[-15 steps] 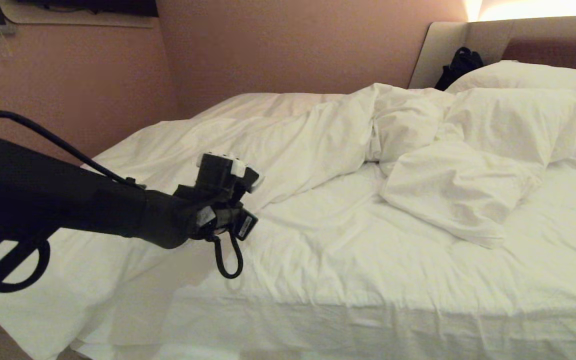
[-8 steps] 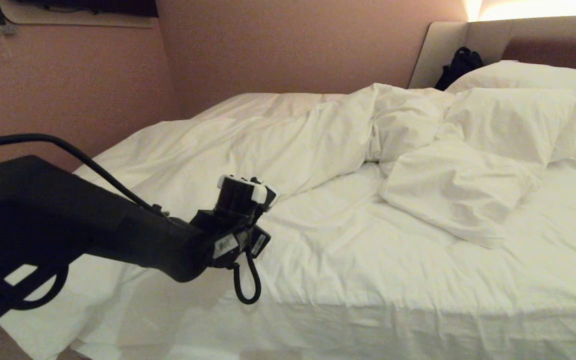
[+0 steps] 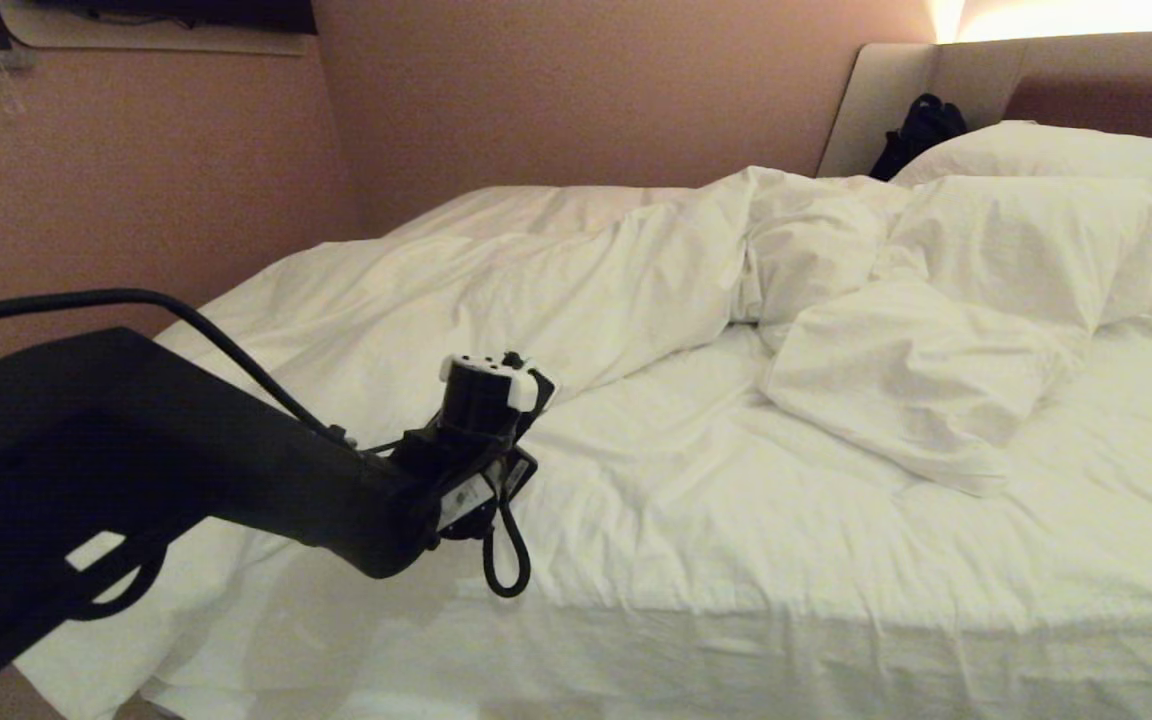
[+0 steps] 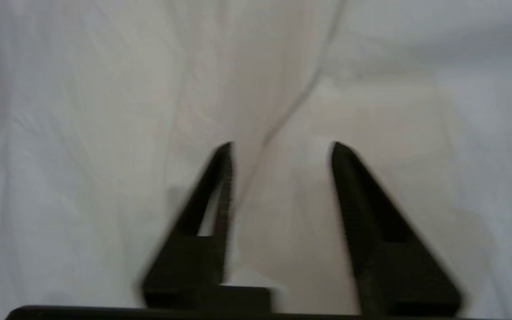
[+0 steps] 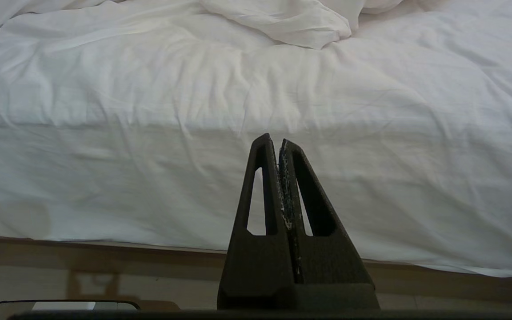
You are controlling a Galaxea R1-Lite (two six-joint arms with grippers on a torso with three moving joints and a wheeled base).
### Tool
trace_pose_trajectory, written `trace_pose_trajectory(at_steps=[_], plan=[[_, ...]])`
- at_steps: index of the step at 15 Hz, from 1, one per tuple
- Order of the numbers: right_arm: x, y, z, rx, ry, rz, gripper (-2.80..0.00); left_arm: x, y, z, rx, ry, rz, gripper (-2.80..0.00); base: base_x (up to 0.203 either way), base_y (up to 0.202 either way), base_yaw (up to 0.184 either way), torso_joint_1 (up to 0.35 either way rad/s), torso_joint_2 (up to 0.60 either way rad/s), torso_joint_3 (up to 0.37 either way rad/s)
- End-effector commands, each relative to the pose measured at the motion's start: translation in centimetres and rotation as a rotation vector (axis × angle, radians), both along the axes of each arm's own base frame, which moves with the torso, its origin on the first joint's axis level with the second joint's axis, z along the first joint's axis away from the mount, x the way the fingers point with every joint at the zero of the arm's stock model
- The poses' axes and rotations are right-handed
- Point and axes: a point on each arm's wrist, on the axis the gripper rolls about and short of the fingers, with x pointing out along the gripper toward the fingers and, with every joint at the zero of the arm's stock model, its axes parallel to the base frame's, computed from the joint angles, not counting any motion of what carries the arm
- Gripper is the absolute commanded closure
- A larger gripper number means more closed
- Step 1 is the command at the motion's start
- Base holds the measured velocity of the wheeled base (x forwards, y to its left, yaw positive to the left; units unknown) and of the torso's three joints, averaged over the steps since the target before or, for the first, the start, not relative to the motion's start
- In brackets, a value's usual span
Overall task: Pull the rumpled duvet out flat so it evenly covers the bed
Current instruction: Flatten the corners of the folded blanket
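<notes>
No legible text, brand, number or sign in any view. Small white sticker on the left arm's wrist housing [image 3: 458, 497] carries dark print, too small to read. Bedding and walls bear no markings.

Duvet [image 3: 586, 280] showing as matt, creased white cotton-like cloth — pillows [image 3: 1036, 240] likewise; right gripper [image 5: 279, 144] appearing as matt black plastic — inner faces looking rough and scuffed.

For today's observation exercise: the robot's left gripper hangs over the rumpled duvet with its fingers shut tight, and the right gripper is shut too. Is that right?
Not quite. The left gripper has its fingers apart over the duvet, nothing between them, as the left wrist view shows. The right gripper is indeed shut.
</notes>
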Motion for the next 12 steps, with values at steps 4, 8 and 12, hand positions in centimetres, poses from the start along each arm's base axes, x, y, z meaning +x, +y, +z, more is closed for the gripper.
trace_pose_trajectory(at_steps=[4, 8, 12], plan=[[0.0, 0.0, 0.0, 0.000, 0.000, 0.000, 0.00, 1.1, -0.2, -1.8, 0.067, -0.029, 0.054, -2.80, 0.000, 0.000, 0.000, 0.000, 0.00, 0.000], [0.0, 0.0, 0.0, 0.000, 0.000, 0.000, 0.00, 2.3, -0.2, -2.9, 0.095, -0.033, 0.119, -2.80, 0.000, 0.000, 0.000, 0.000, 0.00, 0.000], [0.0, 0.0, 0.0, 0.000, 0.000, 0.000, 0.00, 3.4, -0.3, -3.8, 0.128, -0.057, 0.200, -2.80, 0.000, 0.000, 0.000, 0.000, 0.00, 0.000]])
